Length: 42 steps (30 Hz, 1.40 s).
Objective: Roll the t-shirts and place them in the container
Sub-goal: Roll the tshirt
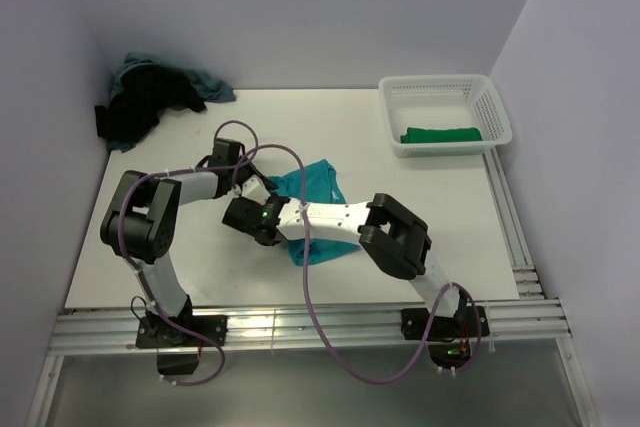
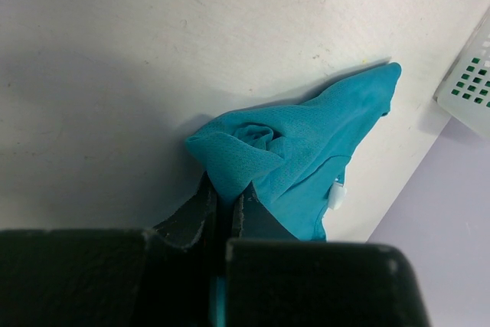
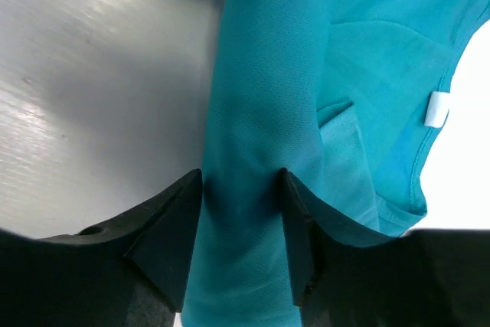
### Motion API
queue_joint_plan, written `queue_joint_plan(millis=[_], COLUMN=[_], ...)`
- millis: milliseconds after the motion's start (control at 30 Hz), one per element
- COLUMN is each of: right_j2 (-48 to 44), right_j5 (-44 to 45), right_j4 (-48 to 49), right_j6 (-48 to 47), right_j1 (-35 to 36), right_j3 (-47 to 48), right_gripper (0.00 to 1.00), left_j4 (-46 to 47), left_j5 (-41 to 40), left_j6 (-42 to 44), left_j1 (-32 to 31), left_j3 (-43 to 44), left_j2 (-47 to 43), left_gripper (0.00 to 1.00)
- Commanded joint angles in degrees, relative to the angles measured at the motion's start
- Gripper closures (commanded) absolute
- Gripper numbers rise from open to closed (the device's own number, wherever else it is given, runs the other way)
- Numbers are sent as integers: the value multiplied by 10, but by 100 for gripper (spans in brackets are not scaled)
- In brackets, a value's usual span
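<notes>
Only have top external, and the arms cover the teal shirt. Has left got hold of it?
Observer: Yes. The left wrist view shows the left gripper shut on a bunched corner of the teal t-shirt.
Operator: And right?
Observer: The right gripper has its jaws either side of a ridge of teal cloth that fills the gap. I can't tell whether it is pinched.
Operator: Label showing?
Observer: A white label shows at the shirt's edge, right of that ridge in the right wrist view.
</notes>
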Motion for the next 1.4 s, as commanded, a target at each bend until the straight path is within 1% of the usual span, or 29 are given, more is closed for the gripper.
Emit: queue_joint_plan(millis=[0, 33, 67, 167, 233, 267, 333, 433, 533, 633, 667, 700, 733, 767, 800, 833, 867, 900, 933, 967, 1000, 1033, 1067, 1100, 1167, 1200, 1267, 1300, 1367], right_j2=[-1, -1, 0, 3, 1, 0, -12, -74, -140, -195, -207, -230, -238, -240, -238, -235, -226, -221, -215, -201, -193, -186, -178, -158, -127, -114, -70, -55, -10], right_j5=[4, 1, -3, -13, -20, -30, -48, -130, -217, -337, -373, -432, -461, -487, -518, -565, -587, -606, -653, -672, -689, -704, -726, -738, -764, -770, -782, -793, -797], right_j4=[4, 5, 6, 5, 10, 13, 29, 98, 166, 252, 283, 345, 377, 408, 467, 493, 519, 577, 612, 648, 713, 743, 773, 835, 897, 966, 1037, 1107, 1166], right_j6=[13, 14, 17, 22, 24, 27, 30, 43, 79, 118, 146, 162, 189, 201, 213, 235, 247, 260, 294, 311, 329, 364, 380, 398, 450, 470, 532, 550, 605], right_j1=[-6, -6, -9, -17, -25, -28, -34, -52, -92, -153, -169, -196, -208, -219, -229, -248, -256, -263, -276, -283, -288, -292, -300, -303, -314, -317, -323, -329, -333], right_j3=[-13, -14, -15, -15, -18, -23, -32, -89, -181, -249, -304, -330, -354, -394, -411, -425, -449, -461, -475, -502, -513, -524, -544, -554, -581, -590, -613, -619, -631], right_gripper=[50, 52, 62, 86, 91, 100, 100, 100, 100, 100, 100, 100, 100, 100, 100, 100, 100, 100, 100, 100, 100, 100, 100, 100, 100, 100, 100, 100, 100], left_j4=[-32, -34, -34, -35, -35, -34, -34, -30, -24, -17, -17, -17, 0, 4, 8, 14, 23, 31, 38, 49, 54, 58, 64, 76, 95, 108, 123, 144, 165], left_j5=[-6, -6, -7, -7, -7, -6, -6, -6, -6, -4, -4, -3, -5, -3, -1, 0, 0, 1, 4, 4, 2, 6, 7, 9, 23, 26, 38, 44, 60], left_j6=[3, 3, 3, 3, 3, 3, 2, 1, -2, -6, -8, -10, -11, -12, -14, -16, -17, -19, -18, -17, -14, -13, -12, -11, -11, -11, -10, -11, -10], left_j1=[-5, -5, -5, -5, -5, -5, -5, -5, -5, -5, -5, -5, -4, -4, -4, -4, -4, -3, -2, -1, 2, 4, 6, 11, 16, 19, 20, 20, 20], left_j3=[-16, -15, -15, -16, -17, -17, -18, -20, -23, -25, -26, -29, -29, -30, -32, -37, -39, -42, -47, -49, -52, -54, -56, -60, -68, -75, -85, -99, -112], left_j2=[-11, -11, -12, -13, -13, -13, -13, -14, -18, -19, -21, -23, -25, -26, -30, -33, -38, -42, -46, -50, -59, -64, -69, -76, -87, -90, -100, -104, -108], left_gripper=[100, 100, 100, 100, 100, 100, 100, 100, 100, 96, 93, 92, 91, 86, 83, 80, 71, 66, 61, 53, 50, 47, 40, 38, 32, 31, 30, 29, 29])
